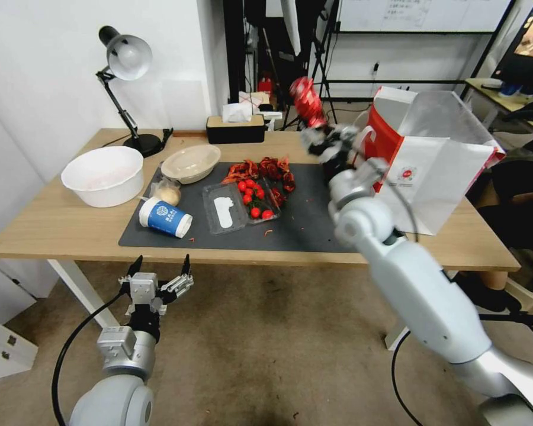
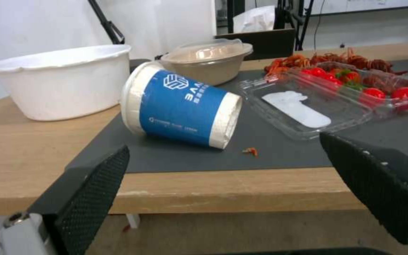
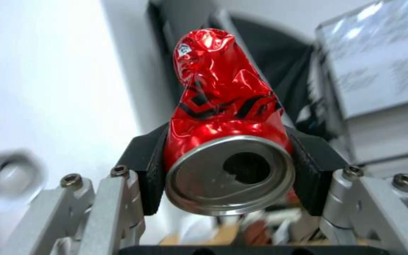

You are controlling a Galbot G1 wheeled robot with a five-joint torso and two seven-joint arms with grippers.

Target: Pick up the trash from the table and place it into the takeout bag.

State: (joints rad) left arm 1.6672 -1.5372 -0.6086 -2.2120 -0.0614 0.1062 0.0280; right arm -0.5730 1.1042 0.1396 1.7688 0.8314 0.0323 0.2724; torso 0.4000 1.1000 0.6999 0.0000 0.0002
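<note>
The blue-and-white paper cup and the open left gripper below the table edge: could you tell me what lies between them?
Only dark grey mat with a small orange-red food crumb and light-wood table edge separate the tipped blue-and-white paper cup from the left gripper, per the left wrist view.

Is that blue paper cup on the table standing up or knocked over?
Knocked over. The blue paper cup lies on its side on the dark mat, its lidded top facing the white bowl.

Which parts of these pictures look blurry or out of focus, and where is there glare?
Head view: the right gripper and its crushed red can are motion-smeared. Right wrist view: the can is sharp with glare on its foil, the background is blurred. Left wrist view: the blue-and-white paper cup is sharp.
</note>
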